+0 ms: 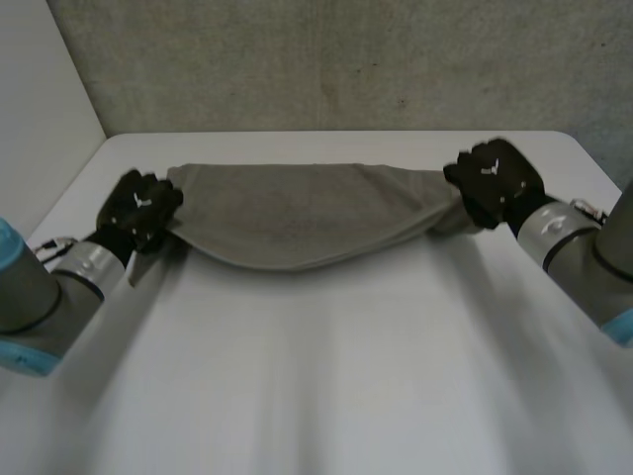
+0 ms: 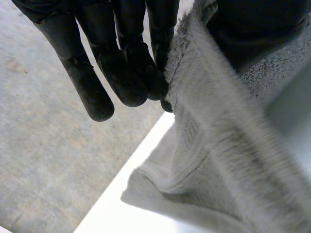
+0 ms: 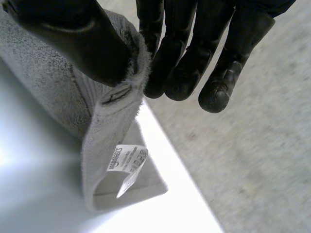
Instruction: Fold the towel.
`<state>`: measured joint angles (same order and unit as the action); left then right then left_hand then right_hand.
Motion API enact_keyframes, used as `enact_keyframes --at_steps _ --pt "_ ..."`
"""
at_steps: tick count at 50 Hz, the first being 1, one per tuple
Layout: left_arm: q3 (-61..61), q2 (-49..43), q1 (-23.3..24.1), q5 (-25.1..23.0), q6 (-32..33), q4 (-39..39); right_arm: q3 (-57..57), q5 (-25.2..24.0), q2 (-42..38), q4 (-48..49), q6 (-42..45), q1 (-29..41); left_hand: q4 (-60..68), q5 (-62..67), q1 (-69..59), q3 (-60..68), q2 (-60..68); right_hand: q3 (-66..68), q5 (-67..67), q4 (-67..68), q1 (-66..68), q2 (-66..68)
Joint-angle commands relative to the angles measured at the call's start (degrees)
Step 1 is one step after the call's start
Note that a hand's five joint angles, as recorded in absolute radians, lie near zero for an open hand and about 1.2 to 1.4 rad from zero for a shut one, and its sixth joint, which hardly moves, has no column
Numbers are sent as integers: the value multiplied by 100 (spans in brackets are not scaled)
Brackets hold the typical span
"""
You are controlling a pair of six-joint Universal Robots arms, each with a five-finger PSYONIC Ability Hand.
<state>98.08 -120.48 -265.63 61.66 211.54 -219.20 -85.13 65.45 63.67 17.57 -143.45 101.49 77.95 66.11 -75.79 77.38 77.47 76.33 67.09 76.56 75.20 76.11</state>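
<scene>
The grey towel stretches between both hands over the far part of the white counter, its middle sagging. The left hand clamps one end between nearly straight fingers and thumb. The right hand pinches the other end likewise (a white label hangs just below).

the left hand is pinching the towel at middle left. the right hand is pinching it at upper right.
</scene>
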Motion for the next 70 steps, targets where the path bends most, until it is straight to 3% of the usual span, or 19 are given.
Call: enact_keyframes --at_steps 1,4,6,7,8,9,15,19,26,27,28,29,30,36,42,53,60,65,70 --pt "212 -247 11 65 494 -88 -329 65 -74 27 151 -130 205 389 -421 262 253 367 291 344 480 389" --pt "168 -318 11 83 599 -96 -329 100 5 18 142 -174 205 389 -421 262 253 367 291 344 480 389" --pt "107 -414 11 100 608 -114 -320 109 57 1 98 -252 -2215 -2031 1999 -2159 -2167 367 291 344 480 389" --pt "107 -414 11 101 608 -114 -320 109 58 1 98 -253 -2231 -2047 2015 -2175 -2183 367 291 344 480 389" --pt "80 -467 11 144 617 -140 -338 109 110 -17 89 -296 -3564 -3380 3348 -3507 -3516 367 291 344 480 389" --pt "54 -502 11 258 617 -149 -338 109 154 -25 89 -323 -3960 -3776 3744 -3904 -3912 367 291 344 480 389" --pt "27 -529 11 751 625 -149 -347 126 154 -34 107 -411 -4099 -3915 3882 -4042 -4050 367 291 344 480 389" --pt "45 -485 2 1023 634 -88 -320 170 119 -34 107 -499 -4099 -3915 3882 -4042 -4050 367 291 344 480 389" --pt "194 -160 -77 1041 634 -9 -320 293 146 -52 98 -508 -3729 -3545 3512 -3672 -3680 367 291 344 480 389" --pt "264 -29 -85 1032 626 44 -329 302 163 -52 89 -499 -2779 -2595 2563 -2723 -2731 367 291 344 480 389" --pt "265 -28 -86 1032 625 44 -329 302 163 -52 89 -499 -2770 -2586 2554 -2713 -2722 367 291 344 480 389" --pt "326 103 -94 1006 634 114 -346 319 172 -61 89 -499 -838 -654 622 -782 -790 367 291 344 480 389" --pt "370 252 -120 980 626 184 -355 328 181 -69 80 -482 195 379 -411 251 243 367 291 344 480 389" --pt "616 667 -130 918 599 519 -373 372 198 -245 80 -446 205 389 -421 262 253 367 291 344 480 389" --pt "1038 1291 -191 391 599 695 -364 372 462 -834 107 -455 205 389 -421 262 253 367 291 344 480 389" --pt "1785 2697 -929 -93 564 738 -399 223 1526 -1651 194 -525 205 389 -421 262 253 367 291 344 480 389" --pt "2040 3776 -1587 -750 389 1238 -496 -417 2491 -2459 668 -1043 205 389 -421 262 253 367 291 344 480 389" --pt "2023 3927 -1703 -1208 82 1450 -479 -778 2650 -2644 801 -1193 205 389 -421 262 253 367 291 344 480 389" --pt "1891 3735 -1642 -1253 -200 1407 -400 -814 2458 -2592 880 -1202 205 389 -421 262 253 367 291 344 480 389"
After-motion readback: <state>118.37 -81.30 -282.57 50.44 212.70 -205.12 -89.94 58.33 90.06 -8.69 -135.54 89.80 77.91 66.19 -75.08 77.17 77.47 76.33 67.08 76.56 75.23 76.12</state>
